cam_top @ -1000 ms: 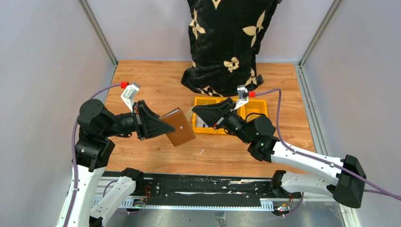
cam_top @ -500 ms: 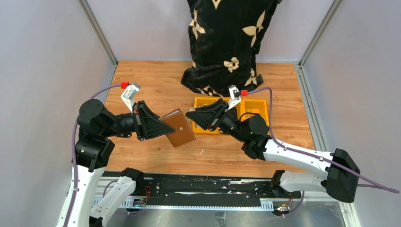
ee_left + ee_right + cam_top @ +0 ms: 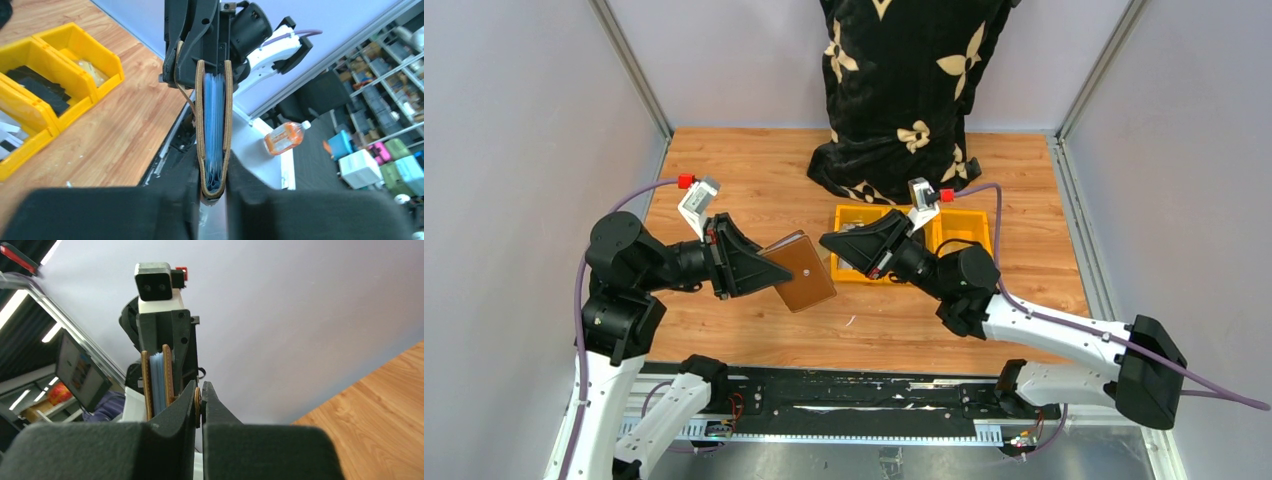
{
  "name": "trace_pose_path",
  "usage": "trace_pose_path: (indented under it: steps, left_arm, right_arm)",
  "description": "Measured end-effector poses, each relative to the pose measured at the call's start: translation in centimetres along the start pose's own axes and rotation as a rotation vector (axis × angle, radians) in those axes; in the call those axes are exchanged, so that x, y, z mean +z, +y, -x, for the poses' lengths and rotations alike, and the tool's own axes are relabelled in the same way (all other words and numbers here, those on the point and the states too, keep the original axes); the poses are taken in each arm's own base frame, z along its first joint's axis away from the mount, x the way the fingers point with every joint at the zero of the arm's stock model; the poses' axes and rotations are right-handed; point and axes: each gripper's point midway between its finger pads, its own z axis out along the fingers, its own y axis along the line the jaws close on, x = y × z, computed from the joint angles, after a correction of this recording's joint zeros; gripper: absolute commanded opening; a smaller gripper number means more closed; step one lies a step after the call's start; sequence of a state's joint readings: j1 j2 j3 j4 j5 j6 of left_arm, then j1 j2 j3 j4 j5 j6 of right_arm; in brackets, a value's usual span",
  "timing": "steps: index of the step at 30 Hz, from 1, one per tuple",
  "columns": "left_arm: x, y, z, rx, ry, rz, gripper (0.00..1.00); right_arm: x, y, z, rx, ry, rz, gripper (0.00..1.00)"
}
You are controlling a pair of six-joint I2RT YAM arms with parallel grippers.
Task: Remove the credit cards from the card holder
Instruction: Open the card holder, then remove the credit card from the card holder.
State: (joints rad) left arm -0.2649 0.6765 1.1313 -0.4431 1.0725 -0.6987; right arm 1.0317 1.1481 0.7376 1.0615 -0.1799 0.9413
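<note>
Card holder [image 3: 802, 272] – brown, blue cards [image 3: 214, 125] inside – gripped by left gripper [image 3: 213, 175], right gripper [image 3: 199, 387] pinching strap [image 3: 197, 400]

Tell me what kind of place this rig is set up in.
Most likely a robotics lab or workshop: the wooden table is boxed in by grey panels like a test cell, yellow bins sit on it, and the left wrist view shows cluttered shelves beyond.

Stretched inward from left and right, tip to tip, with left gripper [image 3: 782, 270] clamped and right gripper [image 3: 828, 241] pinched shut
</note>
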Motion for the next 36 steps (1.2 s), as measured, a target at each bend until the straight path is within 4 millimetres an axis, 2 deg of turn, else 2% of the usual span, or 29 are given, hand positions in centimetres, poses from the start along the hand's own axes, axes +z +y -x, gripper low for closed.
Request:
trace_pose_path:
  steps: [2,7,11,14,18,21,28,31,36]
  left_arm:
    - [0.0,0.1,-0.1,0.008,0.001,0.005,0.51]
    - [-0.2,0.5,-0.6,0.037,0.011,0.02,0.8]
    - [-0.3,1.0,-1.4,0.05,0.026,0.031,0.85]
    - [-0.5,1.5,-2.1,0.069,0.033,0.039,0.84]
    - [-0.9,2.6,-2.8,0.16,0.022,0.091,0.77]
    - [-1.6,3.5,-2.5,0.297,-0.008,0.16,0.77]
    - [-3.1,4.1,-1.4,0.596,-0.023,0.261,0.89]
    - [-3.2,4.3,-1.9,0.64,0.002,0.252,0.99]
    - [-3.0,4.6,-3.4,0.651,0.051,0.207,0.99]
  right_arm:
    - [-0.2,0.0,0.0,-0.019,0.013,-0.016,0.0]
    - [0.2,1.0,1.1,-0.11,0.047,-0.047,0.0]
    - [0.6,2.1,2.1,-0.202,0.092,-0.069,0.0]
    - [0.9,2.5,2.3,-0.261,0.137,-0.082,0.0]
    - [1.2,2.8,1.5,-0.324,0.225,-0.092,0.0]
    - [1.5,3.2,0.6,-0.359,0.295,-0.08,0.0]
    - [1.3,3.1,-1.8,-0.385,0.433,-0.042,0.0]
    - [1.4,3.3,-2.8,-0.38,0.483,-0.012,0.0]
    - [1.6,4.3,-3.8,-0.369,0.535,0.042,0.0]
